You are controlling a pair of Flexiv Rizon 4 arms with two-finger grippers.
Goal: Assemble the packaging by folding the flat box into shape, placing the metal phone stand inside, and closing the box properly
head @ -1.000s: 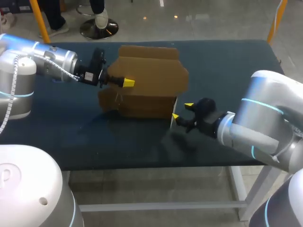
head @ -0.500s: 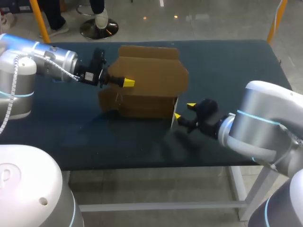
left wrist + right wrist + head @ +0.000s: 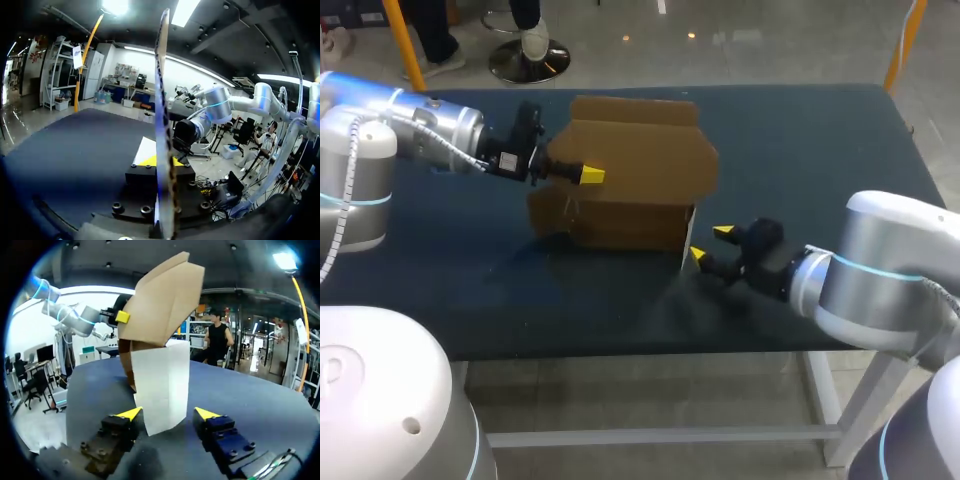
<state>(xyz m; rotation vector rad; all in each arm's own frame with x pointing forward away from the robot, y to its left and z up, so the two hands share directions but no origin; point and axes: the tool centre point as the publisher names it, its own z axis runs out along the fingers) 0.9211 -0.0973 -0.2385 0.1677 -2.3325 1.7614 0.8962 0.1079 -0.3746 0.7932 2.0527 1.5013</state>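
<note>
Table (image 3: pixel 800 140): half-folded cardboard box (image 3: pixel 640 175) stands near the middle, upper panels splayed, not yet squared. The metal phone stand shows in no view. Risk, as judged: the box is held by one thin panel only, so a sideways push from the right could twist it out of the clamp, crease that panel or tip the shell over. The loose flap could also buckle rather than fold on its score. Left arm (image 3: pixel 420 130) reaches in level from the left, right arm (image 3: pixel 880 290) low from the right. Left gripper (image 3: pixel 585 175) is clamped on the box's upper left panel, one tip each side. Right gripper (image 3: pixel 710 244) is spread at the lower right corner, with the white flap (image 3: pixel 162 385) between its fingers, apparently not pinched.
</note>
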